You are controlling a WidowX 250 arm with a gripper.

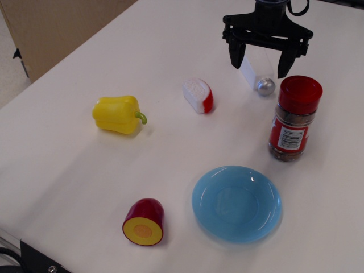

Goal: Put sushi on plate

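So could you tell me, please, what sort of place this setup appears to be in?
Probably a lab or test bench, not a real kitchen: a plain white table holds toy food such as a yellow plastic pepper and a white toy sushi with a red strip, beneath a black robot tool.

On the tabletop [68, 182] lie one sushi [198, 95], one plate [236, 203], one yellow pepper [118, 114], one dark-red round piece with a yellow face [144, 222], one red-capped spice jar [294, 118] and one small silver-capped salt shaker [265, 87] just below the one hand [259, 68].
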